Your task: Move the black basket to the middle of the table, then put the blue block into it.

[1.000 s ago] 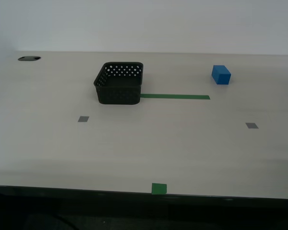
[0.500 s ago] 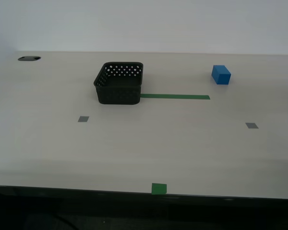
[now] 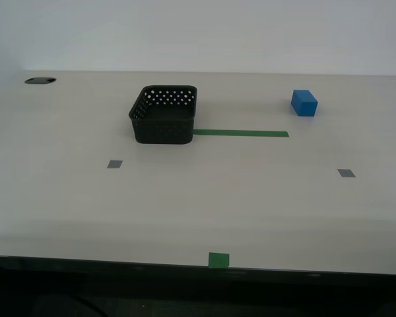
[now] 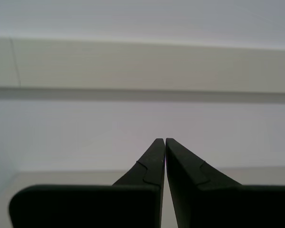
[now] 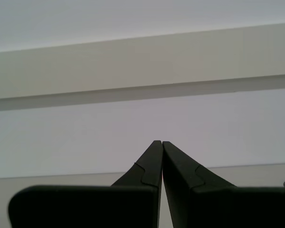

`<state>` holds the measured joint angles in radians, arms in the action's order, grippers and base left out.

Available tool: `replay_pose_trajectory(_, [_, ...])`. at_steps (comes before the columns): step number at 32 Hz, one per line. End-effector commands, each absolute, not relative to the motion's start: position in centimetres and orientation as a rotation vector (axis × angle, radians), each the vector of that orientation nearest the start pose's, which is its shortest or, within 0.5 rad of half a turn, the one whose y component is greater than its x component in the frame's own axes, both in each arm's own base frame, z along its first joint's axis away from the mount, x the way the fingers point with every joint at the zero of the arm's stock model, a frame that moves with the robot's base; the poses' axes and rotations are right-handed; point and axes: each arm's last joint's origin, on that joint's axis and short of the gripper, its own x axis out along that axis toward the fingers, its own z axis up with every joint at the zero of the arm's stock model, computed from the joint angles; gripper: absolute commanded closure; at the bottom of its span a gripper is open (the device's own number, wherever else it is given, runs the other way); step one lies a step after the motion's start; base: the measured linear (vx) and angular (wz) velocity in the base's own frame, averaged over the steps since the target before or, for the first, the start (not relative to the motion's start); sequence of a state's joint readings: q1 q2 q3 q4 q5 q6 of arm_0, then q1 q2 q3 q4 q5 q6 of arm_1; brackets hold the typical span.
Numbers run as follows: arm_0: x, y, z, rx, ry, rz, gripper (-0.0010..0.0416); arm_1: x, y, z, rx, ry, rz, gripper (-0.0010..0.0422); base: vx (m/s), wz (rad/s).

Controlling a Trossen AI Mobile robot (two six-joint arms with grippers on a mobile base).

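The black basket (image 3: 164,115) stands empty on the table (image 3: 198,198), left of centre in the exterior view, touching the end of a green tape strip (image 3: 241,133). The blue block (image 3: 303,103) rests on the table at the far right of the exterior view, apart from the basket. No arm shows in the exterior view. My first gripper (image 5: 160,142) is shut with nothing between its fingers, facing a pale wall. My second gripper (image 4: 163,140) is likewise shut and empty, and neither wrist view shows the basket or the block.
Two small grey squares (image 3: 115,164) (image 3: 346,173) lie on the table nearer the front. A green tape square (image 3: 218,259) marks the dark front edge. A dark oval hole (image 3: 39,80) sits at the far left corner in the exterior view.
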<state>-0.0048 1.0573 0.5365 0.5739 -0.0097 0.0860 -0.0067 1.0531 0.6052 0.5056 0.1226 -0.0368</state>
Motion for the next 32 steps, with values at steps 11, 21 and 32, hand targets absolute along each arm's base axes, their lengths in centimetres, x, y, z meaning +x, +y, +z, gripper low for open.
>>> replay_pose_trajectory(11, [22.9, -0.1, 26.3, 0.086, 0.013, 0.006, 0.0404, 31.8, -5.0, 28.4, -0.007, 0.705, -0.261, 0.0412, 0.000, 0.000])
replay_pose_trajectory(21, [22.9, 0.0, 25.6, 0.087, 0.082, 0.004, 0.0404, 40.8, -10.6, 24.7, 0.008, 1.002, -0.409, 0.0412, 0.000, 0.000])
replay_pose_trajectory(32, [22.9, 0.0, 25.3, 0.086, 0.112, 0.005, 0.0404, 44.6, -12.2, 17.9, 0.039, 1.252, -0.394, 0.0412, 0.000, 0.000])
